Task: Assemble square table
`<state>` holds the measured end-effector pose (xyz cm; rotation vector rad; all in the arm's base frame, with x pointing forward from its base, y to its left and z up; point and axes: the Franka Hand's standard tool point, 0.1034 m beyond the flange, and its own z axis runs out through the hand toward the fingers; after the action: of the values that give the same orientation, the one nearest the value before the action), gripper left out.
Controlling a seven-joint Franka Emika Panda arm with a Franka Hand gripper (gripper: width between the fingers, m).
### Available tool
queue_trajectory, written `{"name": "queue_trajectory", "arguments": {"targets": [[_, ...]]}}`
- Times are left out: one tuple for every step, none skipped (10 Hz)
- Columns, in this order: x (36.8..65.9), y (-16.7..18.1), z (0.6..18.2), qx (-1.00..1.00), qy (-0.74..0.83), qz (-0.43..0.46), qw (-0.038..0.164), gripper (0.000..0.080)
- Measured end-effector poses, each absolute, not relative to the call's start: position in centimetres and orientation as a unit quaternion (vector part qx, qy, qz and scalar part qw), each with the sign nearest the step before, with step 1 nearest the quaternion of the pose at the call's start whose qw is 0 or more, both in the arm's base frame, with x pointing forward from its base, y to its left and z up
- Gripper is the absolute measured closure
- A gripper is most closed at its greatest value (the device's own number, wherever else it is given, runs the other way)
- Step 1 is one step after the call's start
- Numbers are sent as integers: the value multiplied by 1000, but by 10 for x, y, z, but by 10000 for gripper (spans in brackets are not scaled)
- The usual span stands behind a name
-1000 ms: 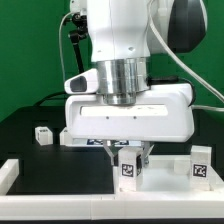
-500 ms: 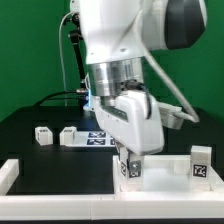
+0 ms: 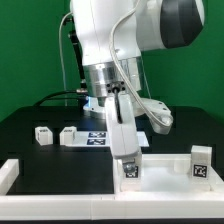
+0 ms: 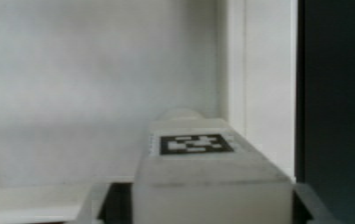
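Note:
The square table's white top (image 3: pixel 168 165) lies at the front, toward the exterior view's right. My gripper (image 3: pixel 128 157) is shut on a short white tagged leg (image 3: pixel 130 172) that stands upright on the top's near corner. In the wrist view the same leg (image 4: pixel 197 143) fills the space between my dark fingers (image 4: pixel 117 203), its tag facing the camera, with the white top (image 4: pixel 67 80) behind it. A second tagged leg (image 3: pixel 201 160) stands upright on the top at the exterior view's right. Two more legs (image 3: pixel 42 135) (image 3: pixel 69 134) rest on the black table at the left.
The marker board (image 3: pixel 97 139) lies on the black table behind my gripper. A long white L-shaped rail (image 3: pixel 10 176) runs along the front edge and up the left side. A green backdrop and cables stand behind the arm.
My wrist has turned about the upright leg: the gripper body, broadside to the camera a second ago, now shows edge-on. The leg has stayed at the same corner.

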<state>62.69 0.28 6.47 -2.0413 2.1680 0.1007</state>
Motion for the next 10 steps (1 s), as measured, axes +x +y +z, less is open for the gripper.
{"name": "queue_trajectory", "arguments": {"targets": [[626,2,65,-619,780,46,86,509],[626,2,65,-590,801,51,85,509],[627,2,66,-555,826,55,86,508],[627,2,66,-544,833,55,84,508],[627,2,66,-540,836,54,83,508],[627,2,66,-543,834,54,83,501],[626,2,64,-543,834,54,82,387],[626,2,64,-543,834,55,81,253],[626,2,64,-543,834,55,81,253],[626,2,64,-543,834,55,81,171]]}}
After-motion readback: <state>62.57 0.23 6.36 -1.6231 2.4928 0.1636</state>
